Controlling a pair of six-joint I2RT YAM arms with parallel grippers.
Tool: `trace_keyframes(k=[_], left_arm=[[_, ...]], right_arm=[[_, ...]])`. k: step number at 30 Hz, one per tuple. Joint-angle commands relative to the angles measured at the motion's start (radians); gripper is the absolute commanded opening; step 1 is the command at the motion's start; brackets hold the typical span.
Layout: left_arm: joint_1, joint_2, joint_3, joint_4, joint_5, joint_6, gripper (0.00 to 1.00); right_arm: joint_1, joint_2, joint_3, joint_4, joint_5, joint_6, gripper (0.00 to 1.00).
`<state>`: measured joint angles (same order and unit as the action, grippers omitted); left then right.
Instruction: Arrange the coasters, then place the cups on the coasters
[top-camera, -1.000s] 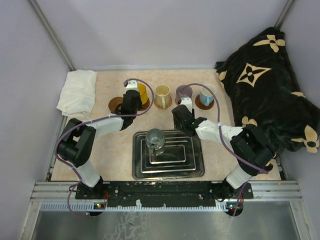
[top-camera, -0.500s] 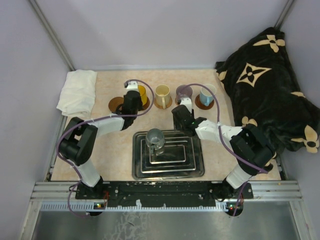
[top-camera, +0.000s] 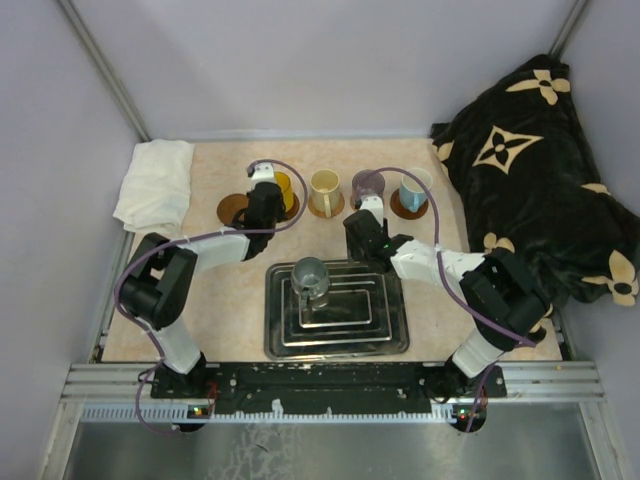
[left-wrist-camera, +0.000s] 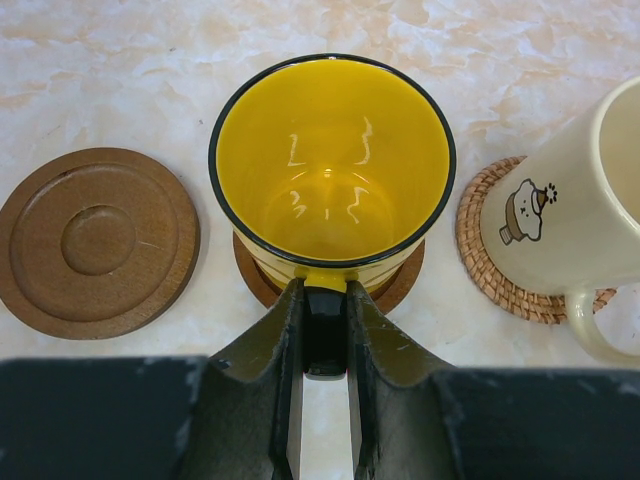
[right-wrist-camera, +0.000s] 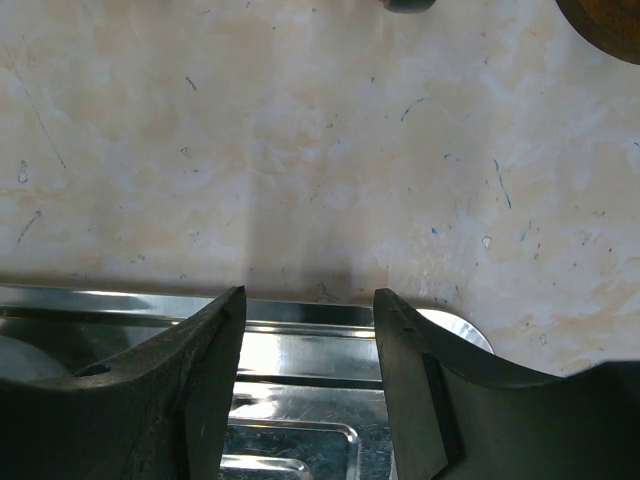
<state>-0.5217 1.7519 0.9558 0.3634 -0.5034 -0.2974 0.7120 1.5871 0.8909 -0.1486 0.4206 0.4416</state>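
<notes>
Looking down, we see a black blanket (top-camera: 530, 170) with gold flower emblems at two o'clock. The ridged metal tray (top-camera: 370, 320) sits at six o'clock, with the grey cup (top-camera: 310, 275) upright near its eleven o'clock corner. The left arm folds at the elbow and reaches toward twelve. The left gripper (left-wrist-camera: 323, 300) pinches the dark handle of the orange-yellow cup (left-wrist-camera: 330, 160), which stands on a brown coaster (left-wrist-camera: 252, 268). The right arm bends toward eleven, and the right gripper (right-wrist-camera: 308, 300) hangs spread over the tray's far rim with nothing between its fingers. A bare coaster (left-wrist-camera: 95, 240) lies at the yellow cup's nine o'clock. At its three o'clock the cream cup (left-wrist-camera: 560, 210), printed with a small snowman (left-wrist-camera: 527, 210), stands on a woven coaster (left-wrist-camera: 475, 250).
</notes>
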Motion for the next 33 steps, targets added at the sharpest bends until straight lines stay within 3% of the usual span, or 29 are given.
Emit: trace_keyframes(k=[1, 33], left_arm=[[-0.004, 0.006, 0.048, 0.085, -0.021, -0.019, 0.04], [-0.034, 0.005, 0.027, 0.074, -0.093, 0.009, 0.05]], right_arm=[[-0.008, -0.018, -0.003, 0.038, 0.005, 0.005, 0.54], [-0.008, -0.021, -0.007, 0.04, -0.006, 0.009, 0.54]])
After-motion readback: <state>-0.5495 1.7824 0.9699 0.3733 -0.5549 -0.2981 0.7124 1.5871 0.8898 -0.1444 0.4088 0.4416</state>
